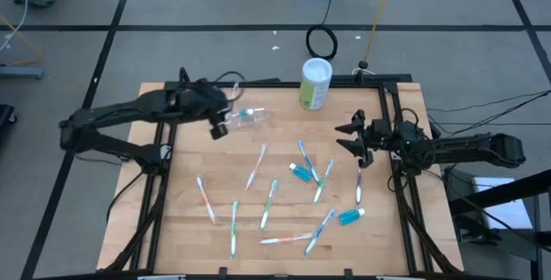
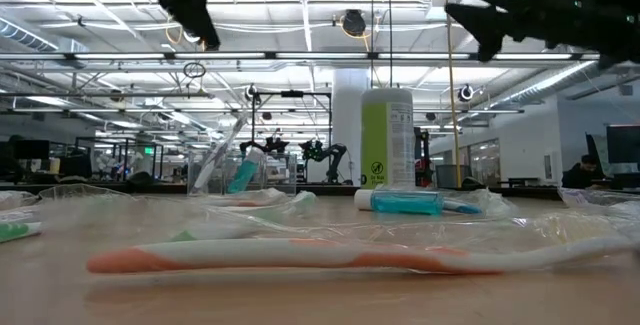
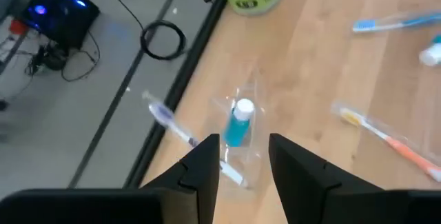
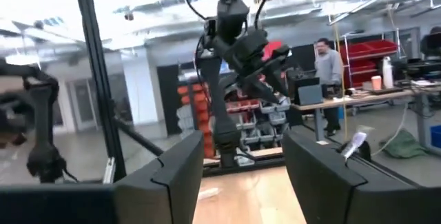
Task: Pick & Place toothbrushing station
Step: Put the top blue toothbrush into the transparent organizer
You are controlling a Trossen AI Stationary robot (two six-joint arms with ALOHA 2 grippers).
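Clear plastic holder, just beyond left hand (image 3: 244, 156)

pale wood table (image 1: 181, 220), clear plastic holder (image 1: 247, 118)

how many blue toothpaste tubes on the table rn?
3 toothpaste tubes: one inside the clear holder near the table's far edge, one mid-table, one toward the front right. More could be hidden under clear wrapping.

Two dark jointed arms, black angular jaws, thin cables
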